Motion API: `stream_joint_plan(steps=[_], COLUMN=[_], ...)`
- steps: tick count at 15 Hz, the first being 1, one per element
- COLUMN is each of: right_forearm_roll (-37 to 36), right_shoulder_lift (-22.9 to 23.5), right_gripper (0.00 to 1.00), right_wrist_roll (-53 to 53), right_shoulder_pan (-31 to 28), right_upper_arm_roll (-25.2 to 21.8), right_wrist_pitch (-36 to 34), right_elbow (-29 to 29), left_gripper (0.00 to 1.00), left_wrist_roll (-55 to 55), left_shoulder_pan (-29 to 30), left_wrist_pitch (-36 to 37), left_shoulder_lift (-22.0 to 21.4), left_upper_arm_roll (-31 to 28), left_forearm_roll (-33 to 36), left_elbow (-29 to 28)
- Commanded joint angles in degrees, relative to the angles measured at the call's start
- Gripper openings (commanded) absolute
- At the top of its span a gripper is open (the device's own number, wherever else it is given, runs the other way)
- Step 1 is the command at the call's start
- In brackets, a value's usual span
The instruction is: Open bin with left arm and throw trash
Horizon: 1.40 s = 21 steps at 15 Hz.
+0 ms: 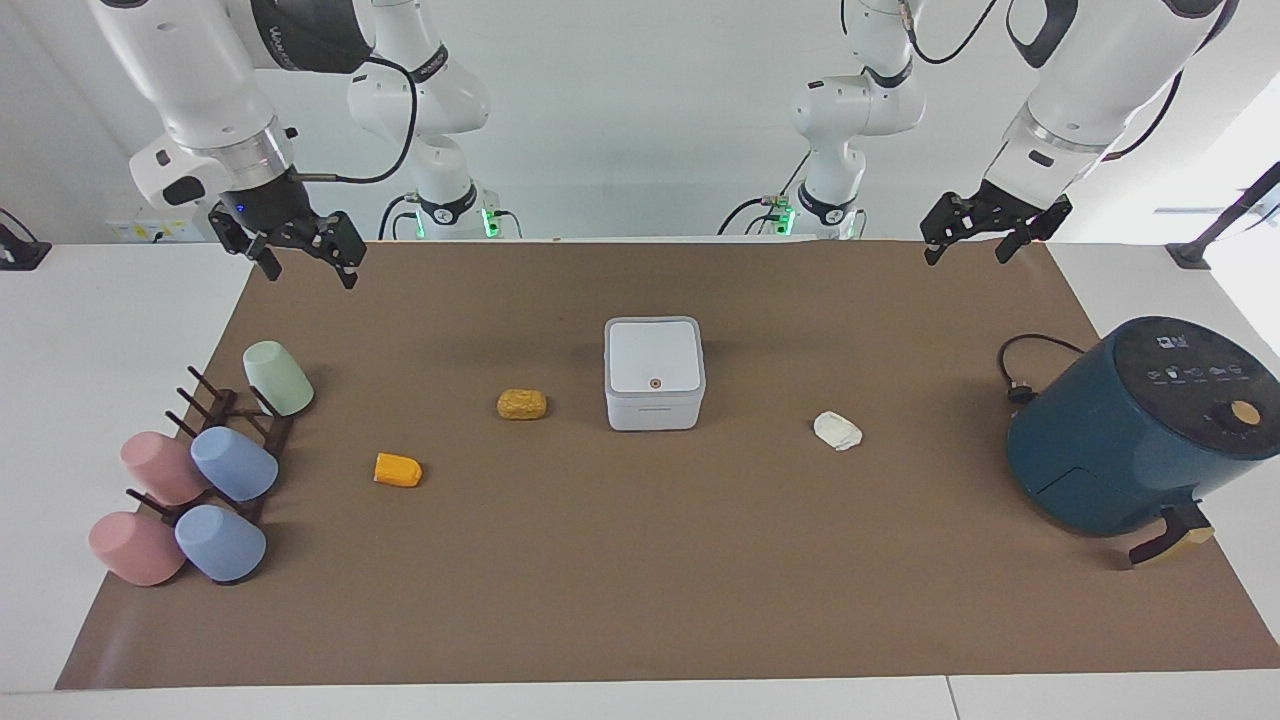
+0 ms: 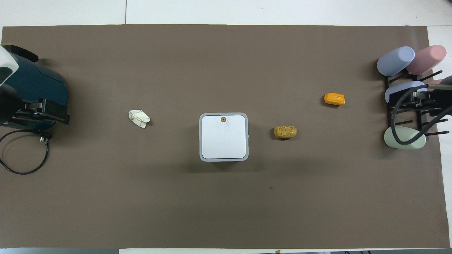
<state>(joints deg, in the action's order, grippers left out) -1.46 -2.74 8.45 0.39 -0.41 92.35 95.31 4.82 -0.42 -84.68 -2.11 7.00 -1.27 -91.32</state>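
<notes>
The white bin (image 1: 653,372) stands shut in the middle of the brown mat, its orange-ringed dot on the lid; it also shows in the overhead view (image 2: 223,137). The golden-brown lump (image 1: 522,404) lies beside it toward the right arm's end, and the orange wedge (image 1: 398,470) lies farther out that way. The white wad (image 1: 837,431) lies toward the left arm's end. My left gripper (image 1: 967,255) is open and empty, raised by the teal appliance. My right gripper (image 1: 310,272), with the black cable, is open and empty, raised over the cup rack.
A dark teal round appliance (image 1: 1130,430) with a black cable (image 1: 1030,360) stands at the left arm's end. A dark rack with several pastel cups (image 1: 233,464) stands at the right arm's end. In the overhead view the grippers overlap the appliance (image 2: 31,88) and the rack.
</notes>
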Motion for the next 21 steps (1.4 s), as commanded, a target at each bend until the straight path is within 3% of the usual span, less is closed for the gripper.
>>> stream_joint_plan(steps=[1,5,6,8,9,10,15,17,21], right_forearm_roll=[-0.1,0.1,0.2,0.2,0.2,0.3,0.4,0.5,0.4], right_shoulder_lift=[-1.5,-2.2,-3.1,-3.2,-1.5,0.8,10.4,11.3,15.6], right_gripper=[1.00,1.00,1.00,1.00,1.00,1.00,1.00,1.00,1.00], right_wrist_roll=[-0.7,-2.3,-2.9,-2.9,-2.8,-2.8,-2.9,-2.6,-2.6], right_shoulder_pan=[-0.3,-1.0,-1.2,-1.5,-1.5,-1.5,-1.5,-1.0,-0.8], right_upper_arm_roll=[0.2,0.2,0.2,0.2,0.2,0.2,0.2,0.2,0.2], right_wrist_pitch=[1.0,3.8,10.0,18.9,21.6,24.4,38.9,45.6,51.9], right_elbow=[2.9,5.8,9.0,15.1,15.7,15.7,16.9,20.2,21.8], left_gripper=[1.00,1.00,0.87,0.31,0.08,0.00,0.00,0.00,0.00], left_wrist_roll=[-0.2,0.7,2.7,7.6,9.1,11.3,25.5,29.6,31.7], left_shoulder_pan=[0.1,-1.6,-2.6,-6.6,-9.1,-11.9,-22.3,-25.7,-29.2], left_wrist_pitch=[-1.1,-3.5,-4.7,-7.8,-9.2,-10.6,-17.8,-21.1,-27.2], left_shoulder_lift=[-1.2,-1.0,-0.6,0.9,2.8,4.0,16.5,21.2,23.1], left_upper_arm_roll=[-0.1,0.0,0.0,0.1,0.0,0.0,-0.1,-0.1,0.0], left_forearm_roll=[-0.7,-0.8,-1.2,-1.4,-1.6,-1.6,-3.6,-3.7,-4.3], left_elbow=[-1.5,-1.6,-1.6,-2.1,-1.9,-1.8,4.3,7.2,5.5])
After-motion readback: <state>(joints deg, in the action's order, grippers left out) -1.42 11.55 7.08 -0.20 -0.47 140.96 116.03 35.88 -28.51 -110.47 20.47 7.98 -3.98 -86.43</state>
